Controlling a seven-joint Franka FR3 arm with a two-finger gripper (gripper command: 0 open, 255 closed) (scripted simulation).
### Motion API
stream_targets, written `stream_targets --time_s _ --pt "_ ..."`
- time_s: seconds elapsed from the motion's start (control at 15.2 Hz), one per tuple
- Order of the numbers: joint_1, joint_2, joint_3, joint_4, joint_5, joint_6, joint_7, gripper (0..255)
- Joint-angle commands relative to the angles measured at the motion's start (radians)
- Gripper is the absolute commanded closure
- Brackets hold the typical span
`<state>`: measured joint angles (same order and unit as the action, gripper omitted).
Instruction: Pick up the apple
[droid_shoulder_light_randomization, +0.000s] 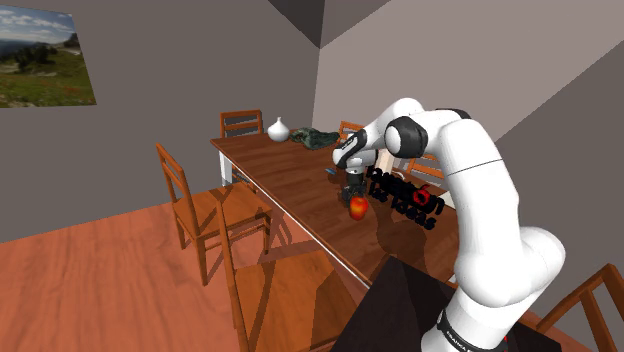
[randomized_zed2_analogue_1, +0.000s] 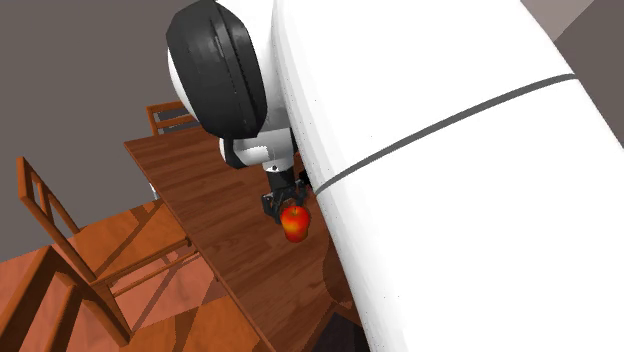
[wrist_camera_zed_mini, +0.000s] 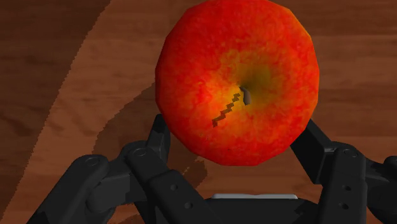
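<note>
One brown slat-backed wooden chair (droid_shoulder_light_randomization: 190, 205) stands at the shoulder view's left, drawn up to the long brown wooden desk (droid_shoulder_light_randomization: 280, 170). Further right, at the desk's far end: a white bulb-shaped vase (droid_shoulder_light_randomization: 278, 129), then a crumpled dark green cloth (droid_shoulder_light_randomization: 318, 138). Both are well apart from the work.

Right again: the round red-orange apple (droid_shoulder_light_randomization: 358, 208), over the desk's near half, directly under the white arm's wrist. The black two-finger tool (wrist_camera_zed_mini: 232, 133) is open at it. In the wrist view the open fingers stand to either side below the apple's middle, with the stem dimple facing the camera. Cannot tell whether the apple is clear of the desk or touching it.

Handling, as a judgement: light, firm and rigid, so moderate squeeze is safe. The skin looks smooth and the form is curved, so it may roll or slip out if gripped off-centre. Best hold is across the widest girth. Lift straight up, slowly.
</note>
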<state>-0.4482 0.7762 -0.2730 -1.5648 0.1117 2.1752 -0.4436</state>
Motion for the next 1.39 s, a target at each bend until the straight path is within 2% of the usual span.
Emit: stream_targets --time_s 0.0,0.53,1.32 --pt "0.0 0.003 0.0 0.001 0.0 0.001 0.0 255" --pt "0.0 0.002 0.0 0.0 0.0 0.002 0.0 255" --pt "0.013 -0.1 -0.018 0.001 -0.021 -0.1 0.002 255"
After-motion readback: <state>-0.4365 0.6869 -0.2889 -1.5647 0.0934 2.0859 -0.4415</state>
